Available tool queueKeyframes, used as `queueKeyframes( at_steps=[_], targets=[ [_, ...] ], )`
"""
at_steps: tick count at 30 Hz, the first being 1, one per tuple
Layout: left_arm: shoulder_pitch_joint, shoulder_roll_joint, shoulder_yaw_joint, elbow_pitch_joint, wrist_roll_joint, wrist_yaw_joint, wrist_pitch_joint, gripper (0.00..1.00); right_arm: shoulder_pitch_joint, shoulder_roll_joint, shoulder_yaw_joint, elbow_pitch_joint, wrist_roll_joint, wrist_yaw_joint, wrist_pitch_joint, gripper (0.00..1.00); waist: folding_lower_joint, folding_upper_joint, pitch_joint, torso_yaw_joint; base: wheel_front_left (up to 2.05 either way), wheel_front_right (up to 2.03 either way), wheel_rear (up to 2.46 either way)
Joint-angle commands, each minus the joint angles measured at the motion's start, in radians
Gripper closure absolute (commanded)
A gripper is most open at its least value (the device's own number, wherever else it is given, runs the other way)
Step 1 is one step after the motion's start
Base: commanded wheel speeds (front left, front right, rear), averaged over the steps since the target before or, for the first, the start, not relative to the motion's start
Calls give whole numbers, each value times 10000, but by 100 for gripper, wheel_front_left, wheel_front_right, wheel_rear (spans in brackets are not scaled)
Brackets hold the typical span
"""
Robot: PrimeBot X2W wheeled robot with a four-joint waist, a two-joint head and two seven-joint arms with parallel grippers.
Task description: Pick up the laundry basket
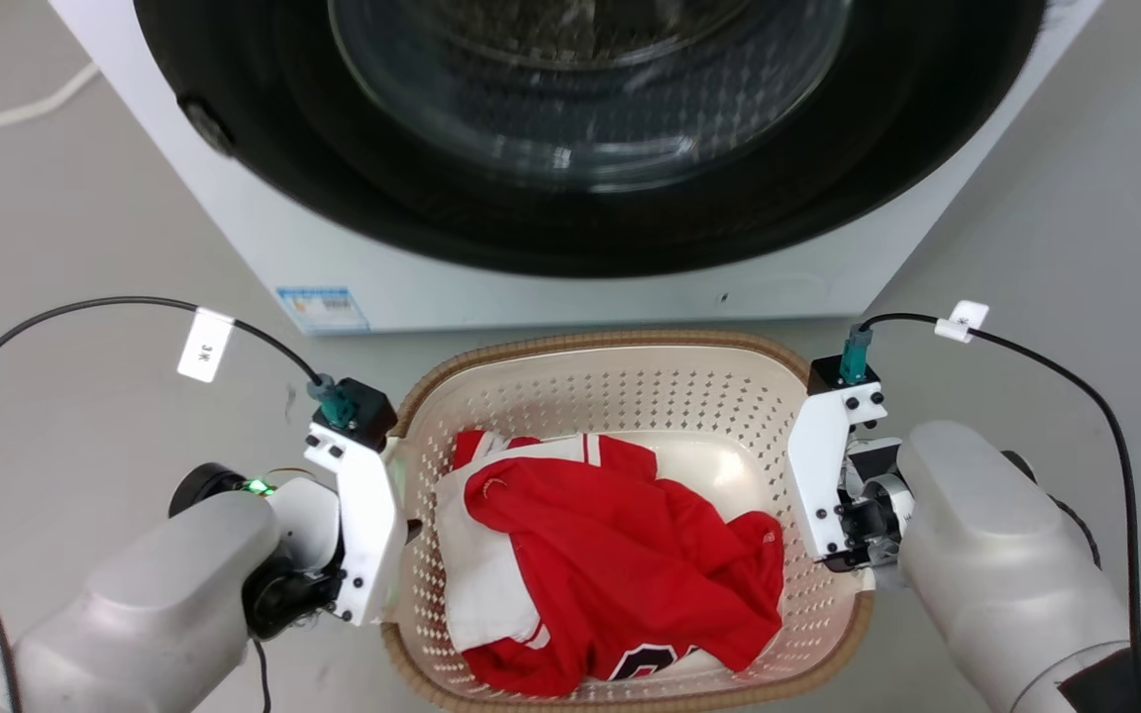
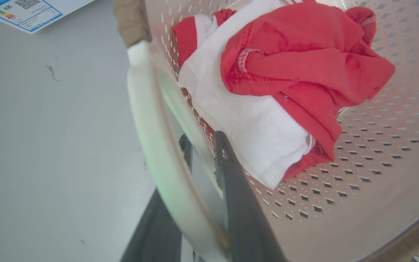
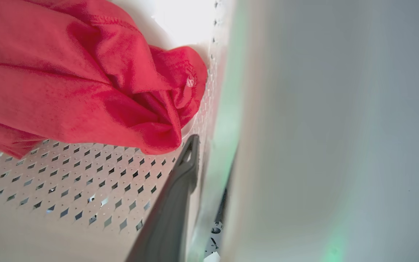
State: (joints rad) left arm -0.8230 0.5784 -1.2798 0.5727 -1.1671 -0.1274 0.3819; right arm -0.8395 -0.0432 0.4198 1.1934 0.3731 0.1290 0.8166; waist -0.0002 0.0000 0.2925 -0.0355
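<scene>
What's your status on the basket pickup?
Left gripper and right gripper: fingers astride laundry basket side walls, clamp unclear. Basket holds red-and-white clothes. Washing machine close behind.

Both your arms reach forward, one end effector on each side.
Your left forearm [image 1: 155, 614] comes in low left and your right forearm [image 1: 986, 564] low right; left wrist [image 1: 363, 505] and right wrist [image 1: 828, 475] face each other. Left end effector [image 2: 202, 142] and right end effector [image 3: 209, 163] each have one finger inside and one outside a side of the laundry basket [image 1: 630, 361], pinched narrow on it.
</scene>
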Motion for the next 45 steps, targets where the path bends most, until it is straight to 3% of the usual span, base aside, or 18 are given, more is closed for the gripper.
queueKeyframes(
  at_steps=[1,12,17,45],
  targets=[
    [149,234,-20,-163,-133,-57,256,100,292,-109,245,-265,396,32,367,100,2,0,-682,-237,0,0,0],
    [634,826,-32,-834,-1016,-71,2128,100,472,-110,1289,-964,1645,35,1630,100,2,0,-2023,-539,0,0,0],
    [874,886,-34,-938,-1317,-71,2506,100,518,-107,1618,-988,1915,39,1968,100,2,0,-2542,-639,0,0,0],
    [641,674,-22,-458,-1814,-70,3015,100,768,-114,2151,-496,2639,40,1507,100,2,0,-3139,-569,0,0,0]
  ],
)
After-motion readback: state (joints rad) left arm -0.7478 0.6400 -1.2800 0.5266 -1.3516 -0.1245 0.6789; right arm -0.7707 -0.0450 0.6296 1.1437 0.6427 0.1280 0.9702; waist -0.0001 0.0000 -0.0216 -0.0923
